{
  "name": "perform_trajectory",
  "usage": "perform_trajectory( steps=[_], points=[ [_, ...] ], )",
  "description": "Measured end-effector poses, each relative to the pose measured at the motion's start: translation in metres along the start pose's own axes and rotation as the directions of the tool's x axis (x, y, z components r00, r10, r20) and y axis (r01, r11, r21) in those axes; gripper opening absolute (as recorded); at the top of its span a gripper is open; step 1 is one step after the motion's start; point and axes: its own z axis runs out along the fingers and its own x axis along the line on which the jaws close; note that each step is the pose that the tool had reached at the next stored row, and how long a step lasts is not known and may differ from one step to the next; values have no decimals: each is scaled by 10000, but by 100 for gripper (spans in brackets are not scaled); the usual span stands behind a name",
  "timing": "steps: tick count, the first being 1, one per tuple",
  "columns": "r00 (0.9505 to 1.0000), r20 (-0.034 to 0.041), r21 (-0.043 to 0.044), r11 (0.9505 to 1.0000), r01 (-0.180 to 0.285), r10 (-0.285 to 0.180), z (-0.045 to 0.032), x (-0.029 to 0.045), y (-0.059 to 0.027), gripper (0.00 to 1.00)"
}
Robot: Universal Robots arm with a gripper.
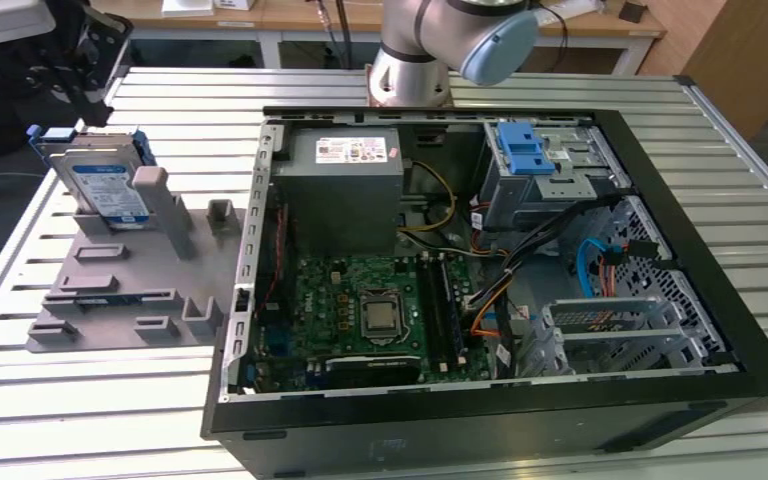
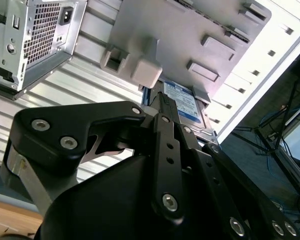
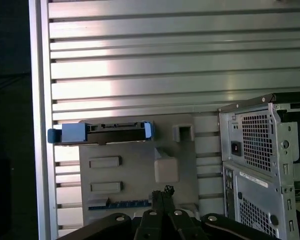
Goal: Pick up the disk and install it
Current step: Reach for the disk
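The disk (image 1: 101,187) stands on edge at the far end of the stand (image 1: 124,300), on the exterior view's left of the case (image 1: 491,412). Its white-and-blue label faces the camera and its blue bracket runs along its edges. A tall post (image 1: 152,190) of the stand rises just beside it. A shorter post (image 1: 220,213) sits between that one and the case. Nothing grips the disk.

In the first wrist view the disk (image 3: 102,132) shows edge-on, blue at both ends, with the stand (image 3: 135,175) spread below it. The gripper (image 3: 164,192) is clear of the disk, its fingers brought together with nothing between them. In the second wrist view the gripper (image 2: 162,100) has the same closed look. There the disk's label (image 2: 182,102) shows just past the tip, next to the tall post (image 2: 146,71). How far the tip is from the disk cannot be told.

The case lies on its side, open at the top, on the slatted table (image 1: 91,440), with its rear wall turned toward the stand. Inside it are a grey power supply (image 1: 344,185), a green board (image 1: 371,300) and a blue bracket (image 1: 528,150) in the bay at the far corner. The arm (image 1: 418,60) rises behind the case.
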Motion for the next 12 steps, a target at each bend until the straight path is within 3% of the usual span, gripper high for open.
perform_trajectory(
  steps=[6, 12],
  points=[
    [10000, 1, -1, 10000, 1, -1, 3, 147, 36, 11],
    [10000, -2, 1, 10000, 0, 0, 9, 237, 113, 11]
  ],
)
